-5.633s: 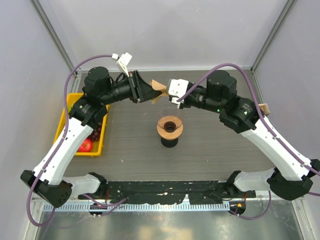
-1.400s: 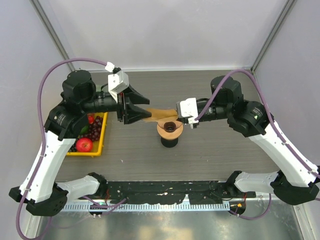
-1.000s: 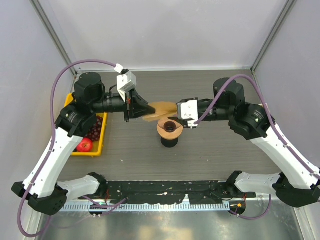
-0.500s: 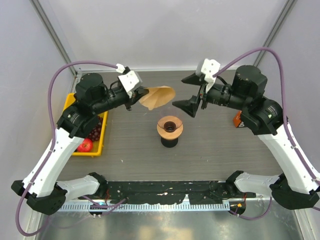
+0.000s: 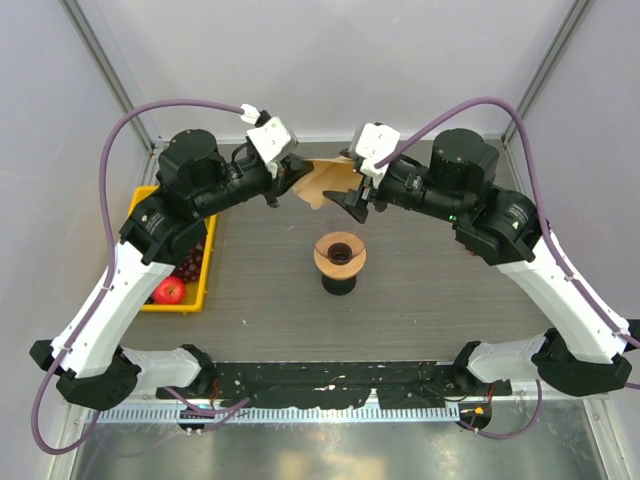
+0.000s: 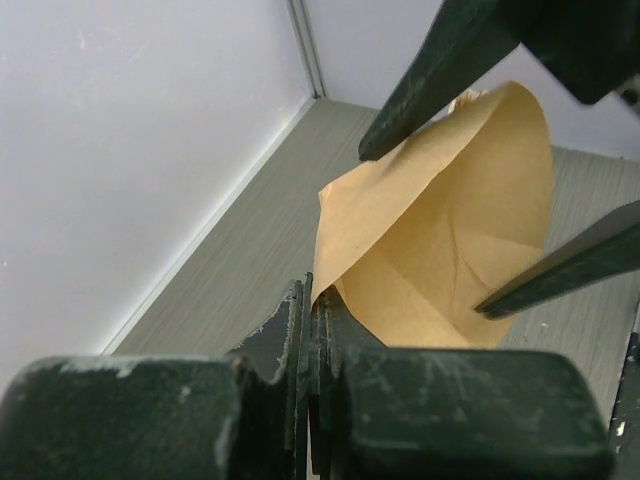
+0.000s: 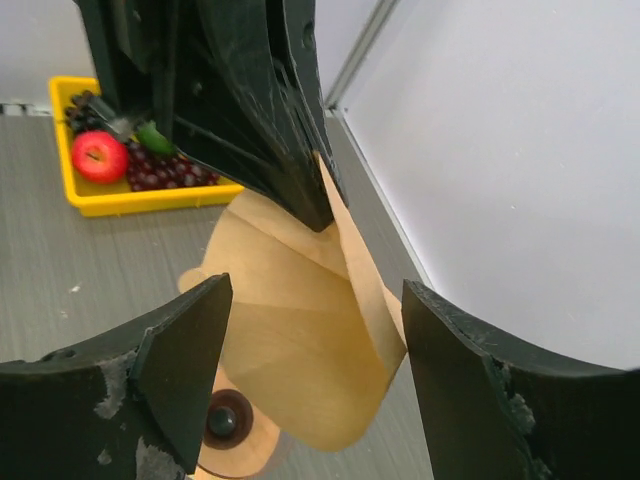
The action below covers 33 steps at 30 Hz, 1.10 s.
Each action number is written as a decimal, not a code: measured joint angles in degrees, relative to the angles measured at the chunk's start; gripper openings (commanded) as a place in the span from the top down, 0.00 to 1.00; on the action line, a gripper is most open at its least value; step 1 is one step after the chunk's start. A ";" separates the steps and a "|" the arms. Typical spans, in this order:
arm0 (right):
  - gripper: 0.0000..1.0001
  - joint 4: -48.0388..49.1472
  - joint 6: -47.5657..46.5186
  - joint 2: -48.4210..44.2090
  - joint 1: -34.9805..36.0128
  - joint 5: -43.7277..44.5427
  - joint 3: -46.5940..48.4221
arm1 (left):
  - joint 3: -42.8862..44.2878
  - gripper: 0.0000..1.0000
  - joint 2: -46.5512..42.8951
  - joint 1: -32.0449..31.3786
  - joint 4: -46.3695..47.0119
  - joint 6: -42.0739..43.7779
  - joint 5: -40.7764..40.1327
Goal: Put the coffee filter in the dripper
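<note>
- Top: left tool (image 5: 296, 180) clamped on filter (image 5: 322, 182), held in the air beyond dripper (image 5: 340, 256) on desk (image 5: 430, 290); right tool (image 5: 348, 185) wide, straddling filter.
- Left wrist: pinching filter edge, paper fanned open.
- Right wrist: wide either side of filter, dripper below.

One coffee filter (image 5: 322, 181), upper centre of the top view. One dripper (image 5: 340, 256) mid-frame, on one black stand (image 5: 340, 284). One yellow tray (image 5: 178, 307) at left, with one red apple (image 5: 171, 290) and dark grapes (image 5: 190, 266) too small to count. Two grippers: left gripper (image 5: 297, 174), right gripper (image 5: 354, 187).
</note>
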 measured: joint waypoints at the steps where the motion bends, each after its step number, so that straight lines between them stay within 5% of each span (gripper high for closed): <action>1: 0.35 -0.15 -1.29 0.00 0.76 1.86 -0.33 | 0.61 1.00 0.20 -0.11 -0.15 -0.59 -0.04; 13: 0.56 0.94 -8.04 0.79 3.69 15.91 -1.18 | 5.09 1.00 2.69 -0.96 -1.33 -14.58 -0.33; 16: 0.69 1.33 -8.35 1.18 3.87 17.57 -1.18 | 5.14 1.00 3.28 -1.16 -1.53 -17.25 -0.44; 21: 0.95 2.27 -8.41 1.84 3.98 21.42 -1.18 | 5.14 0.79 3.80 -1.36 -2.47 -20.39 -1.03; 26: 0.95 3.17 -7.98 1.90 3.98 24.30 -1.18 | 4.98 0.55 3.37 -1.57 -2.73 -22.08 -4.50; 33: 0.95 5.42 -4.94 1.86 4.22 26.53 -2.19 | -0.72 0.53 -0.09 -1.62 -0.33 -27.82 -8.92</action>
